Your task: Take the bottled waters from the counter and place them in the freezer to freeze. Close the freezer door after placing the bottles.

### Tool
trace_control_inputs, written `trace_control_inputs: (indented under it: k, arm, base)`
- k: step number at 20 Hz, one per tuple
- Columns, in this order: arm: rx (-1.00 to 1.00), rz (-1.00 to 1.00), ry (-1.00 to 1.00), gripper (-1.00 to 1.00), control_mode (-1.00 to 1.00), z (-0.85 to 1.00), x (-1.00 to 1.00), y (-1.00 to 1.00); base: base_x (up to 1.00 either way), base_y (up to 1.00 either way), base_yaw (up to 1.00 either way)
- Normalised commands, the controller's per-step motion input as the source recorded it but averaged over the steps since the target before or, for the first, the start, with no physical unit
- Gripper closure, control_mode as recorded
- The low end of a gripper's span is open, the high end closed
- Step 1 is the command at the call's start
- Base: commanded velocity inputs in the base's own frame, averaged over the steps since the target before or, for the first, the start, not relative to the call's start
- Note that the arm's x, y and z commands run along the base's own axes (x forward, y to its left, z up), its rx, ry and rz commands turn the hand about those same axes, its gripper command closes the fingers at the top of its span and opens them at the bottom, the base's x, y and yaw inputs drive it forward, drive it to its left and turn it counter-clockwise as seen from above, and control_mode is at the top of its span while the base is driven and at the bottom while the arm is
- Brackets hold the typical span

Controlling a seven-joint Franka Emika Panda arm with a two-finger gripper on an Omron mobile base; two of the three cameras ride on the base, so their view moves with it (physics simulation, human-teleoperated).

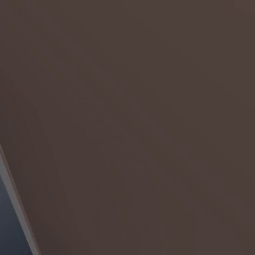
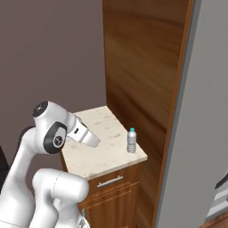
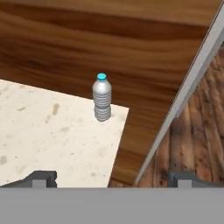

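A single small clear plastic water bottle with a teal-blue cap (image 3: 102, 97) stood upright near the far corner of the beige speckled stone tabletop (image 3: 48, 131), just left of centre in the hand view and right of centre in the right base view. It sat close to the slab's edge, near a tall brown wood-grain side panel (image 2: 142, 67) that rose behind it, apart from the panel as far as could be told.

The bottle's body was ribbed below the shoulder and narrowed to a short neck under the cap. Filled with water, it would likely feel moderately heavy for its size, and the thin plastic wall would probably give a little under squeeze. The smooth surface could slip, so the ribbed mid-body looked the best place to take hold, below the shoulder and above the base, with the fingers closing across the width. Being tall and narrow, it could tip if nudged at the top.

The gripper (image 3: 111, 178) hung well back from the bottle with its dark fingertips (image 3: 42, 178) spread wide at the bottom of the hand view, empty. A plain grey door edge (image 3: 188, 87) ran diagonally at the right of that view, over brown plank flooring (image 3: 197, 144).
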Motion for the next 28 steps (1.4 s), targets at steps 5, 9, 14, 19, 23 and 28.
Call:
trace_control_inputs:
  k: [5, 9, 14, 19, 23, 28]
  arm:
    - [-0.07, -0.25, -0.04, -1.0, -1.0, -0.35, 0.59, 0.0]
    - [-0.09, -0.3, -0.12, -1.0, -1.0, -0.48, 0.22, -0.06]
    - [-0.11, -0.29, -0.2, -1.0, -1.0, -0.34, 0.18, 0.0]
    - [-0.09, -0.23, -0.13, -1.0, -1.0, -0.09, 0.33, -0.08]
    - [0.0, -0.13, 0.03, -1.0, -1.0, -0.01, 0.31, -0.41]
    - [0.0, 0.0, 0.0, -1.0, -1.0, -0.04, 0.28, -0.23]
  base:
    - [0.0, 0.0, 0.0]
    - [0.0, 0.0, 0.0]
    - [0.0, 0.0, 0.0]
    - [0.0, 0.0, 0.0]
    - [0.0, 0.0, 0.0]
    - [0.0, 0.0, 0.0]
